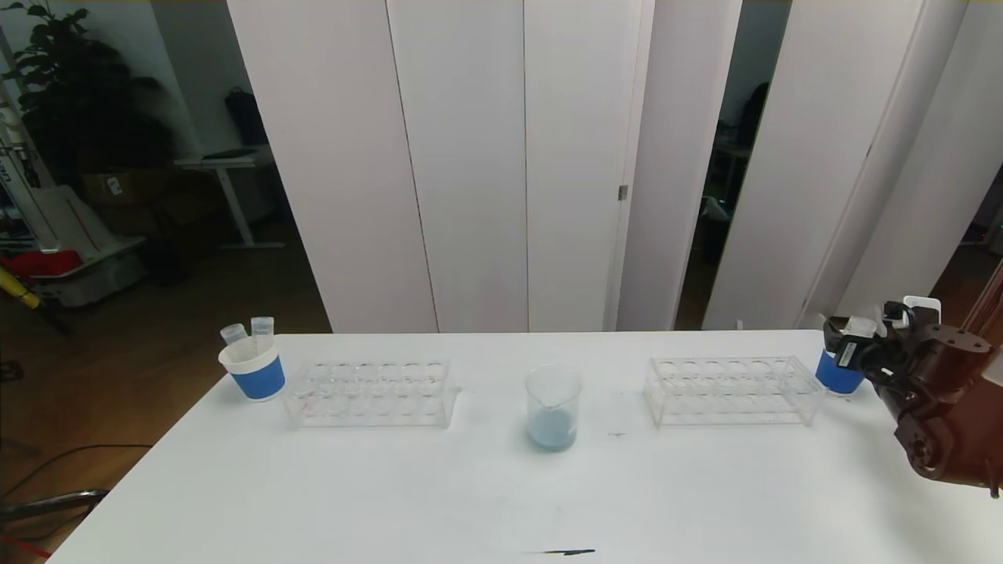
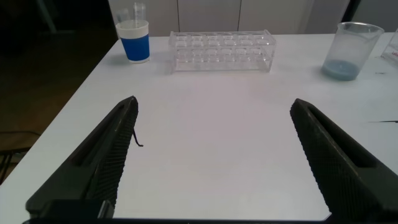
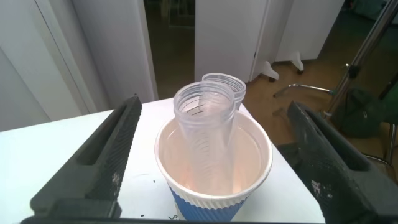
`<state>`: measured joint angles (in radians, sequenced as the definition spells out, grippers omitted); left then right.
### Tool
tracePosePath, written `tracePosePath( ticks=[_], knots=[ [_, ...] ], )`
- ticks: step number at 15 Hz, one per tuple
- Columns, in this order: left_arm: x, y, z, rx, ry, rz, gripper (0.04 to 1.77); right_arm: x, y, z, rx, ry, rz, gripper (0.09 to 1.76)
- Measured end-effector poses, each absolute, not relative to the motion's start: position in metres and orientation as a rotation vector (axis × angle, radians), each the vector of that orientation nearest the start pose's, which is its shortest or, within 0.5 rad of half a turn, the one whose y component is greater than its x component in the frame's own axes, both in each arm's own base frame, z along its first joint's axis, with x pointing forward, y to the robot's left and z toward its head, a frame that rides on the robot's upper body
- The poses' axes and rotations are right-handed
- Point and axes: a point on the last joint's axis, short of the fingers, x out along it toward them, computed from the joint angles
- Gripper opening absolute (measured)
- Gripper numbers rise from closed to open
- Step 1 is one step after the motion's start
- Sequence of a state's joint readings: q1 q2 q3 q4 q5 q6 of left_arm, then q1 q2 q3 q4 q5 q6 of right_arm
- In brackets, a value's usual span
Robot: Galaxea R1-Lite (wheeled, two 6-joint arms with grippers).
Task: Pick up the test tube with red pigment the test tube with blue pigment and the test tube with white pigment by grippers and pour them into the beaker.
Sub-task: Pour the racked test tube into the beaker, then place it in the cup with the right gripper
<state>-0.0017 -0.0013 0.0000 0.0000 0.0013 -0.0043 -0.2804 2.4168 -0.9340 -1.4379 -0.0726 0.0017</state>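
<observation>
The beaker (image 1: 553, 407) stands mid-table with pale blue liquid in its bottom; it also shows far off in the left wrist view (image 2: 352, 50). My right gripper (image 3: 214, 102) is open at the table's far right corner (image 1: 840, 345), its fingers on either side of a blue-banded paper cup (image 3: 205, 211) without touching it. Two clear tubes (image 3: 205, 124) lean inside that cup, and no coloured pigment shows in them. My left gripper (image 2: 214, 102) is open over bare table near the front left, holding nothing. Which tube held red, blue or white pigment cannot be told.
Two empty clear tube racks (image 1: 370, 392) (image 1: 733, 389) flank the beaker. A second blue-banded paper cup (image 1: 253, 368) at the far left holds two clear tubes (image 1: 262, 325). A dark smear (image 1: 570, 552) marks the table's front edge. White panels stand behind.
</observation>
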Motion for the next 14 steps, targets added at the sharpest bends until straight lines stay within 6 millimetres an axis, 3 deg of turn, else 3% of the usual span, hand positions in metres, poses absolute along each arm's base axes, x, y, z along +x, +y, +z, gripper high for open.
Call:
tracePosePath(
  ticks=[9,14],
  knots=[
    [-0.023,0.0,0.075,-0.004,-0.001,0.0,1.75,0.4,-0.121,0.028,0.006,0.042,-0.362,1.75],
    [-0.023,0.0,0.075,-0.004,-0.001,0.0,1.75,0.403,-0.103,0.042,0.002,0.022,-0.321,1.75]
  ],
)
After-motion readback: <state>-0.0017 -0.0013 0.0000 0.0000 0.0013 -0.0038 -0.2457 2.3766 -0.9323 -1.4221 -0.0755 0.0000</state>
